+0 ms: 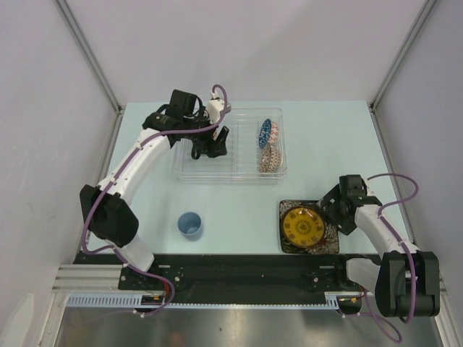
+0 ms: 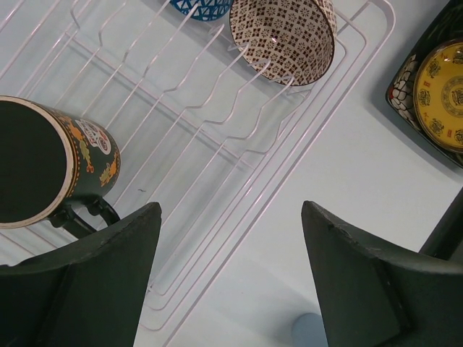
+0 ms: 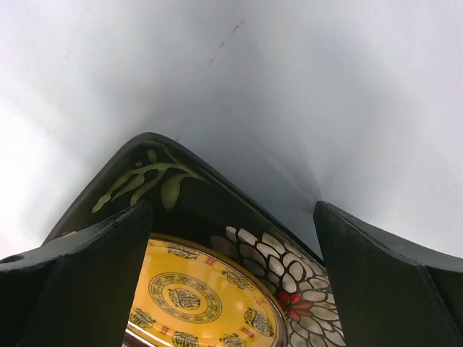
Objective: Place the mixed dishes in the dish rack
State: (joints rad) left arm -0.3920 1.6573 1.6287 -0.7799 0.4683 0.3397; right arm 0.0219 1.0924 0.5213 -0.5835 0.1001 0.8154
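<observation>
In the top view the dish rack was seen toward the far edge of the table, with the blue patterned bowl and the beige patterned bowl stood on edge at its right end. The left gripper hung over the rack's middle. The small light-blue cup stood nearer the near edge, and the yellow round plate lay on the black floral square plate toward the near right corner, with the right gripper at their side.

In the left wrist view the jaws were spread wide and nothing was held. The dark patterned mug stood in the rack just beside one finger, handle toward it, so it could be clipped by a careless sideways move. Whether it sat squarely between the ribs could not be told.

In the right wrist view the jaws were fully spread astride a corner of the black plate, with nothing gripped. Were that plate lifted by its corner, the yellow one could be tipped off, or the thin rim lost from the pads.
</observation>
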